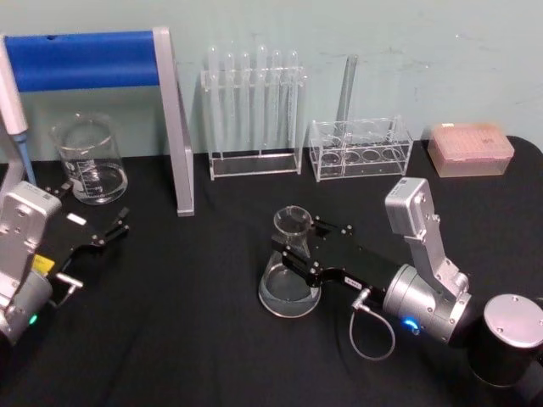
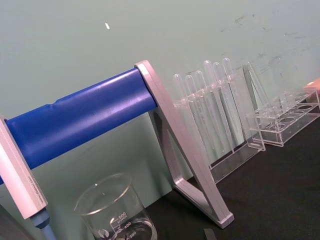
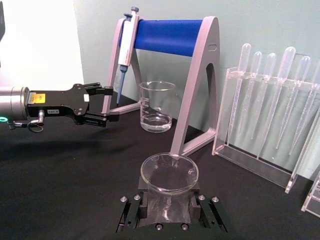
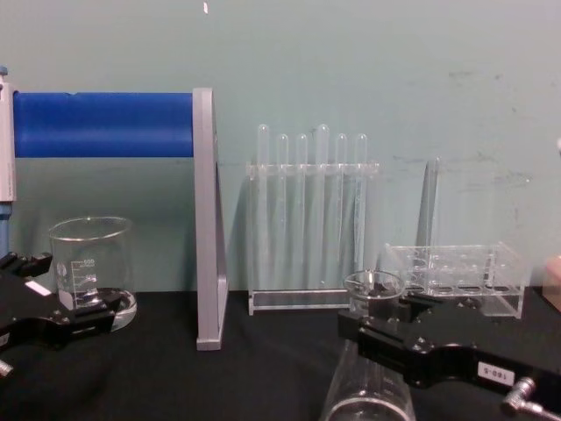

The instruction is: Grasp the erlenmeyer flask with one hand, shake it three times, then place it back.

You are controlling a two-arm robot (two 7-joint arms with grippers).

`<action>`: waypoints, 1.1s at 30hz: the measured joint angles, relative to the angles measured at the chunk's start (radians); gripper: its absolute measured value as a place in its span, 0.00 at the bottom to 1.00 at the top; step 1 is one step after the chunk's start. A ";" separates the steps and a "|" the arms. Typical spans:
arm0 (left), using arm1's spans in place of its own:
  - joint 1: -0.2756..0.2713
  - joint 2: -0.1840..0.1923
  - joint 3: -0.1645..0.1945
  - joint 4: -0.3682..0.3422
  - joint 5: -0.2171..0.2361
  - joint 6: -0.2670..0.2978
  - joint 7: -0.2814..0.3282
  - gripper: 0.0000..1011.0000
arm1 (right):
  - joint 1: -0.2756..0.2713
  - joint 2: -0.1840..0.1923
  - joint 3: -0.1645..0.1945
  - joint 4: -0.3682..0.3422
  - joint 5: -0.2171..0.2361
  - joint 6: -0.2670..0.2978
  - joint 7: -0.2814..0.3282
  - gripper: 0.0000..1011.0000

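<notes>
- Erlenmeyer flask (image 1: 287,287) stands upright near the middle of the black table cloth (image 1: 195,339). It is in front of the racks and well apart from them. I can see a little clear liquid in its wide base.
- The right gripper (image 1: 305,244) reaches in from my right and has the flask by its narrow neck, just under the flared lip. One finger sits on each side, closed in on the glass.
- In the right wrist view I look down at a slant on the round mouth, and the black fingers (image 3: 196,205) hug the neck on either side.
- The base looks to be down on the cloth, but I cannot tell whether it is raised a hair.
- The left gripper (image 3: 113,104) hangs low over the cloth at my left. Its fingers are spread wide and hold nothing.
- That gripper points toward a glass beaker (image 1: 89,161). It is close in front of the beaker and, as far as I can see, not touching it.
- The beaker holds a little clear liquid and stands under the blue bar of a grey pipette stand (image 1: 174,127). A pipette (image 1: 13,110) hangs at the stand's left end.
- Along the back wall stands a clear rack (image 1: 254,163) of upside-down test tubes.
- Beside it is a lower clear rack (image 1: 361,154) with one tall tube standing in it, and a pink tip box (image 1: 471,151) sits at the far right.
</notes>
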 joint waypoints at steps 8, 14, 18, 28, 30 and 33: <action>0.000 0.000 0.000 0.000 0.000 0.000 0.000 0.99 | -0.007 0.002 0.007 -0.014 -0.003 0.003 -0.006 0.45; 0.000 0.000 0.000 0.000 0.000 0.000 0.000 0.99 | -0.019 0.014 0.035 -0.084 -0.003 0.035 -0.033 0.45; 0.000 0.000 0.000 0.000 0.000 0.000 0.000 0.99 | -0.026 0.023 0.056 -0.137 -0.002 0.076 -0.062 0.45; 0.000 0.000 0.000 0.000 0.000 0.000 0.000 0.99 | -0.053 0.039 0.101 -0.244 -0.011 0.137 -0.123 0.45; 0.000 0.000 0.000 0.000 0.000 0.000 0.000 0.99 | -0.057 0.040 0.108 -0.258 -0.015 0.140 -0.129 0.45; 0.000 0.000 0.000 0.000 0.000 0.000 0.000 0.99 | -0.061 0.039 0.115 -0.269 -0.019 0.141 -0.135 0.45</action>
